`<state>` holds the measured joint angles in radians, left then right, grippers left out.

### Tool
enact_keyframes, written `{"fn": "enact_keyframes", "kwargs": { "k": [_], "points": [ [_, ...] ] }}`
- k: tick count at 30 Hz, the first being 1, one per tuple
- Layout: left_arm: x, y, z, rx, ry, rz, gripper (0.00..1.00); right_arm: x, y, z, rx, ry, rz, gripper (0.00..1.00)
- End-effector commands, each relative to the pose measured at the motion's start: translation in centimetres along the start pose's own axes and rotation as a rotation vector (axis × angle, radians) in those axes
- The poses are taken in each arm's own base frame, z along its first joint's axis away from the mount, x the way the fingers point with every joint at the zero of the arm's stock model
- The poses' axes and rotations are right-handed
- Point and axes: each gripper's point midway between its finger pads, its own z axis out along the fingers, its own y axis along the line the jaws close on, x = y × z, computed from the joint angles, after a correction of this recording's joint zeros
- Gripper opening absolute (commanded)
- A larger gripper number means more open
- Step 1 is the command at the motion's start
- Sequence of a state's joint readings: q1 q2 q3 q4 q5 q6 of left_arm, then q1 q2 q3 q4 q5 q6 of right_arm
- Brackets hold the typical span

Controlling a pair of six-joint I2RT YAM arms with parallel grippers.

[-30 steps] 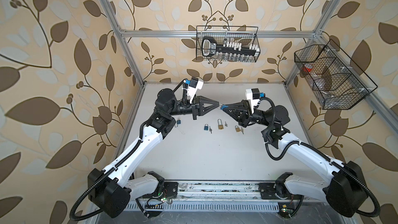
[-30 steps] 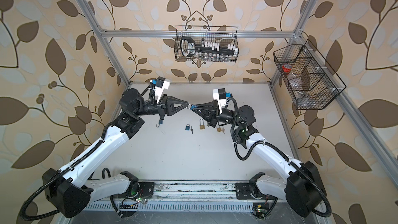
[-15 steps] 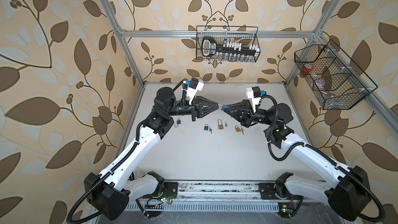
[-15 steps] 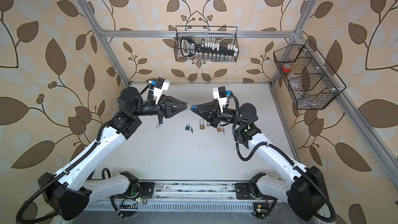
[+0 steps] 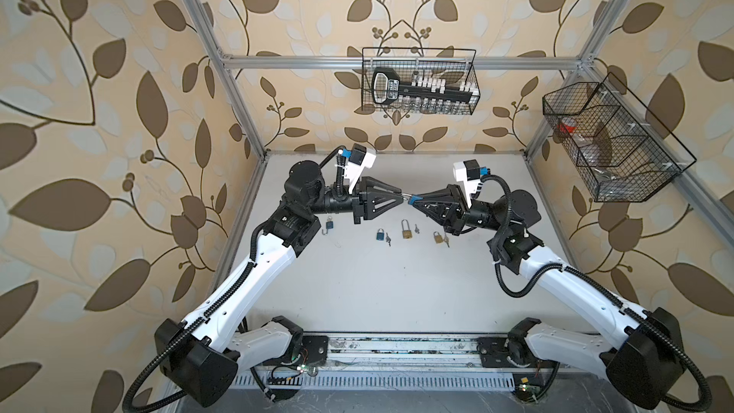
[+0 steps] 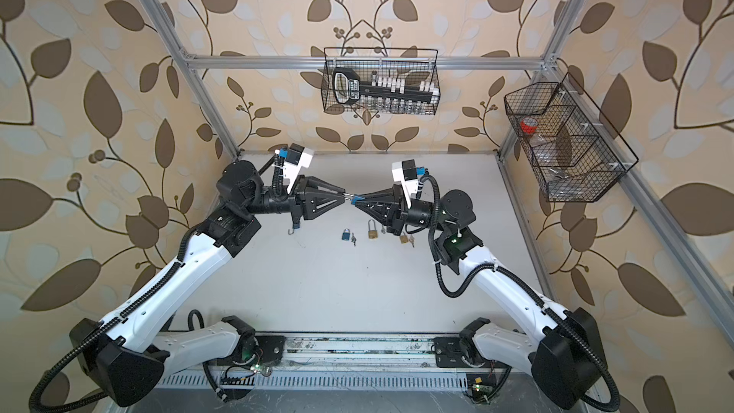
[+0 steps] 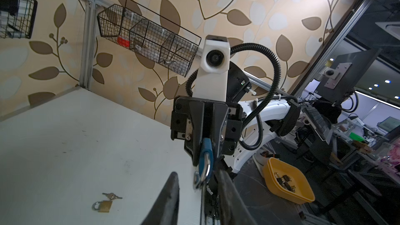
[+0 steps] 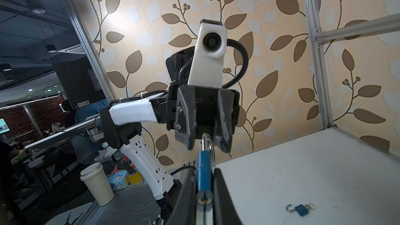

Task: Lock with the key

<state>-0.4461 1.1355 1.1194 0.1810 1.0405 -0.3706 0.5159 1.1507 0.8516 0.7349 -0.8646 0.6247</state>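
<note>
Item: blue padlock (image 8: 203, 168), mid-air above table (image 5: 397, 292) ctr, body clenched edge-on in right gripper (image 5: 414, 200). Left gripper (image 8: 207, 147) released, fingers straddling the steel shackle (image 8: 207, 140) w/o pinching. Handling: you hold the right firm and draw the left straight back, no sideways drag. Can't tell if key or shackle is seated. Below: tall brass padlock (image 5: 406, 231), three others.

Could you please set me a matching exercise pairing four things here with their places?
Things: 1 short brass padlock; 2 open blue padlock; 3 red item; 4 mid-air blue padlock.
Places: A held by the right gripper; B side wire basket; C table, left end of the row; D table, right end of the row.
Pairs: 1-D; 2-C; 3-B; 4-A.
</note>
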Motion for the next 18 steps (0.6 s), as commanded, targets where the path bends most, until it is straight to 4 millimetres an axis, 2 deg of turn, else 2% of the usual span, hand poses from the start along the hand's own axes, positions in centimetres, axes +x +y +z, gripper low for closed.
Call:
{"fn": "enact_keyframes", "kwargs": {
  "k": [1,10,14,18],
  "points": [
    [-1.7,-2.5,-0.5,0.030,-0.025,0.096,0.39,-1.8,1.2,0.0,-0.011,-0.020,-0.023,0.00],
    [-0.7,-2.1,-0.7,-0.011,0.059,0.163,0.43,-1.8,1.4,0.5,-0.001,0.081,0.117,0.00],
    [-0.5,-2.8,-0.7,0.030,0.085,0.194,0.45,-1.6,1.8,0.7,-0.020,0.121,0.138,0.00],
    [-0.5,-3.1,-0.5,0.065,0.093,0.197,0.43,-1.5,2.0,0.7,-0.027,0.131,0.135,0.00]
  ]
}}
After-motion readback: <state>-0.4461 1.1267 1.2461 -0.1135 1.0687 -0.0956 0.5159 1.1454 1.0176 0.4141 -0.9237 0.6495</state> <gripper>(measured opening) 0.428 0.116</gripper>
